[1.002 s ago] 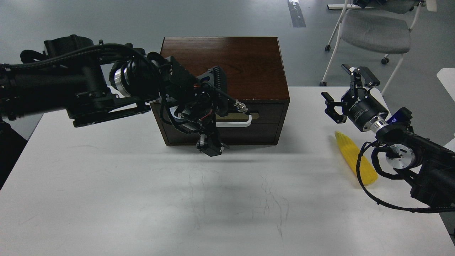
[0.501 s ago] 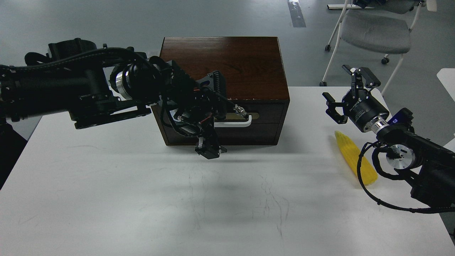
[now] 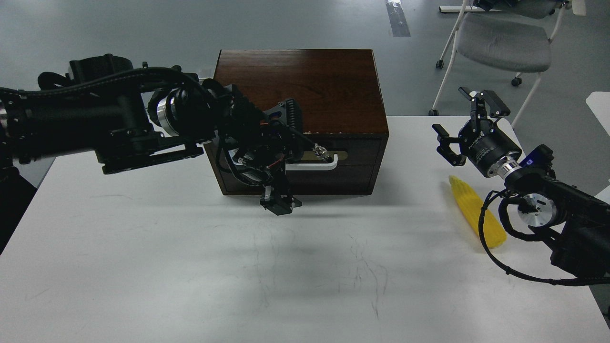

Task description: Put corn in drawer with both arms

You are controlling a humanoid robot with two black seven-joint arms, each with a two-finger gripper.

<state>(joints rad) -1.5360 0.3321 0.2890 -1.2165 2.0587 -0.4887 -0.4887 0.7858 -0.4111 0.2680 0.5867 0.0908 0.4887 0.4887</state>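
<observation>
- The corn (image 3: 476,212) is seen lying on the white table (image 3: 143,267), right of the shut drawer (image 3: 329,159).
- The right gripper (image 3: 464,126) is held spread and empty above it.
- The left gripper (image 3: 279,202), before the drawer, cannot be judged.

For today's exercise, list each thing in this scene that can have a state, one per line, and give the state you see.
drawer: shut, flush with the box front.
corn: lying flat on the table, untouched.
left gripper: in front of the drawer, fingers too dark to tell apart.
right gripper: open, empty, raised beyond the corn.
chair: upright, unoccupied, behind the table.
</observation>
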